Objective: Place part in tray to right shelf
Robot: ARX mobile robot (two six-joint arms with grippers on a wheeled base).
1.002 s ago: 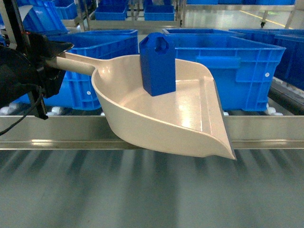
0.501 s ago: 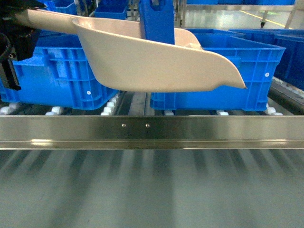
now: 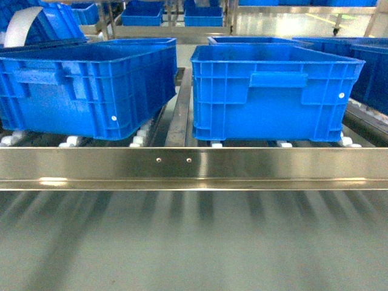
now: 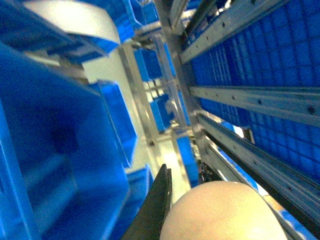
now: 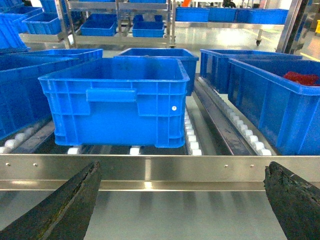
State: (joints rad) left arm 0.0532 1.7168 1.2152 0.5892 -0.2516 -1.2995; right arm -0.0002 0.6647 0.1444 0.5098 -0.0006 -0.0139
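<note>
None of the tray shows in the head view. In the left wrist view a rounded beige piece of the tray sits against a black finger. My left gripper is shut on it, and that view is tilted up along rack rails. The part is out of view. The right shelf has a shiny front rail and white rollers. My right gripper hangs open and empty in front of the rail.
Two large blue crates stand side by side on the rollers just behind the rail. More crates sit to the right, one holding red items. A brushed steel surface lies in front of the rail.
The tray with the part on it rose and swung up to the left, leaving the head view. The left arm left the head view too.
</note>
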